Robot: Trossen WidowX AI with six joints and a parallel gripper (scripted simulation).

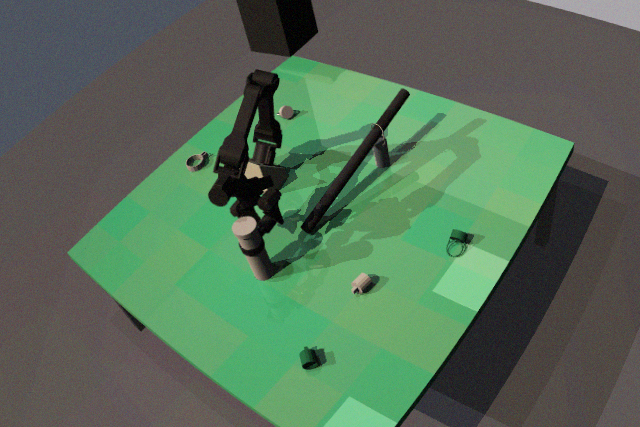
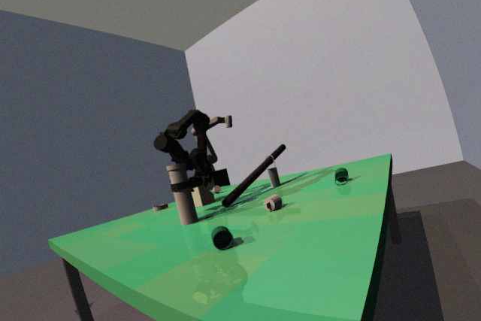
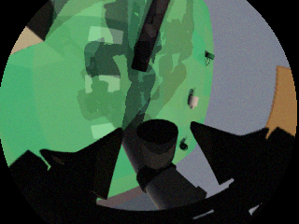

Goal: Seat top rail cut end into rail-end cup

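The dark rail [image 1: 351, 164] [image 2: 252, 177] [image 3: 151, 37] slants up through the thin loop cap [image 1: 381, 128] on the small post [image 1: 381, 154] [image 2: 273, 177]. Its lower end is low, at or near the table top, and apart from the cup. The dark rail-end cup [image 1: 266, 226] [image 2: 198, 182] [image 3: 159, 151] hangs on the band [image 1: 252, 249] [image 2: 178, 186] of the big pale post [image 1: 260, 264] [image 2: 186, 204], below the post cap. Its mouth faces the wrist camera. My gripper [image 3: 157, 129] is open and empty, fingertips either side of the cup in the wrist view; contact cannot be told.
A tan block [image 2: 201, 196] stands below the arm. A grey ring [image 1: 196, 158] [image 2: 159, 207] and a pale cap [image 1: 285, 112] lie behind. A pale fitting [image 1: 362, 282] [image 2: 273, 202] and dark green fittings [image 1: 458, 236] [image 1: 309, 358] [image 2: 221, 236] lie towards the right and front.
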